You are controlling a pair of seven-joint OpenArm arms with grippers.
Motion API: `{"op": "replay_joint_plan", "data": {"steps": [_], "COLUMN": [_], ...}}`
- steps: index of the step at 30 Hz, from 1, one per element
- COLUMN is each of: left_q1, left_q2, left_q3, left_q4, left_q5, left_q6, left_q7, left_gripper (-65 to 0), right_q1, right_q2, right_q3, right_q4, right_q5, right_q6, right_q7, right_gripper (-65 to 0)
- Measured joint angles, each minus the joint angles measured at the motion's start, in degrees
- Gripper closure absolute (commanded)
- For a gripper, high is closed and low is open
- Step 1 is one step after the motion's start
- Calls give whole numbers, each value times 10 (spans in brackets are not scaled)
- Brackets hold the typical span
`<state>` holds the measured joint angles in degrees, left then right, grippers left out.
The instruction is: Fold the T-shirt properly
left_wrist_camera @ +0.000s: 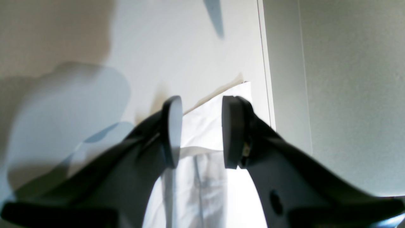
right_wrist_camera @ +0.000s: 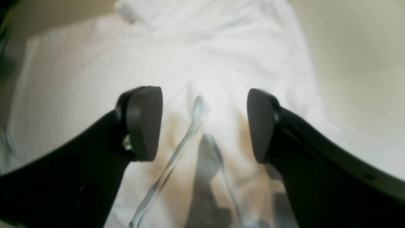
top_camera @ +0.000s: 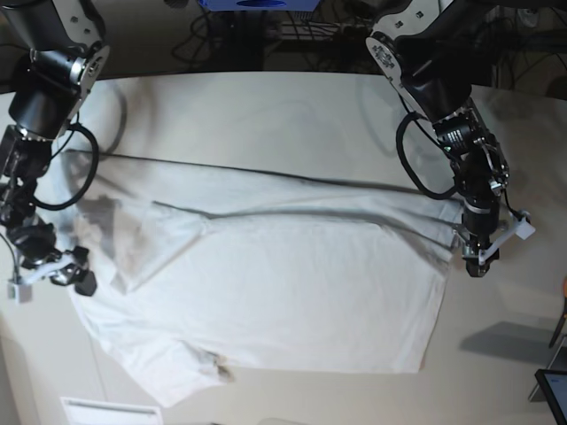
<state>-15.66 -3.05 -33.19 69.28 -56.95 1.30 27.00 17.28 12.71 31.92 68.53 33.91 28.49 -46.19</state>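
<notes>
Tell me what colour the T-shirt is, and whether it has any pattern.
The T-shirt is plain white with no pattern; the base view shows it best.

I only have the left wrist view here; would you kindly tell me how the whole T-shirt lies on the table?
Observer: The T-shirt is spread across the table, with a long fold ridge running along its far side.
Operator: Thank you. Where is the other arm?
Observer: The right gripper sits at the shirt's opposite edge.
Operator: Is it holding cloth?
Observer: No; in its wrist view the jaws stand wide apart above the fabric, nothing between them.
Operator: And mine?
Observer: The left gripper hangs over the shirt's corner, jaws apart.
</notes>
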Motion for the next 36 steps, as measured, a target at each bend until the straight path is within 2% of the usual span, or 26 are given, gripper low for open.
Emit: {"op": "replay_joint_plan", "data": {"steps": [3,5,8,11,13,15,17,20,21,23,26,29,31,36], "left_q1": [13,36,90,155,194,233,273,322,334,355,393,409,405,403], "left_q2": [-13,-20,-45,-82,-96,-93,-91,-90,-91,-92,-91,-87,-72,-59], "left_q3": [4,5,43,120,157,175,180,178,177,176,175,173,170,172], "left_q4": [7,40,119,222,276,313,337,345,345,347,348,348,348,348], "left_q5": [0,1,16,71,121,180,223,276,287,299,322,337,340,340], "left_q6": [-1,0,5,-9,-18,-16,-16,-12,-12,-14,-16,-13,-13,-17], "left_q7": [3,4,2,2,2,3,5,8,8,6,6,7,6,6], "left_gripper": [-212,-210,-208,-178,-87,0,0,0,0,0,0,0,0,0], "right_q1": [-16,-43,-101,-164,-210,-247,-267,-285,-287,-289,-303,-308,-303,-280], "right_q2": [-1,7,19,23,23,28,33,31,29,26,16,-19,-37,-54], "right_q3": [44,31,-54,-137,-160,-182,-203,-234,-245,-270,-318,-357,-374,-410], "right_q4": [25,57,136,223,271,299,317,336,336,341,364,374,374,373], "right_q5": [-4,-6,-5,3,6,-3,-9,-2,-17,-76,-171,-217,-245,-301], "right_q6": [1,30,93,112,105,96,95,99,105,95,70,71,73,66], "right_q7": [21,19,20,28,43,42,41,50,49,45,43,46,49,43], "right_gripper": [-414,-412,-408,-406,-398,-341,-258,-52,0,-20,0,-1,-1,-1]}}
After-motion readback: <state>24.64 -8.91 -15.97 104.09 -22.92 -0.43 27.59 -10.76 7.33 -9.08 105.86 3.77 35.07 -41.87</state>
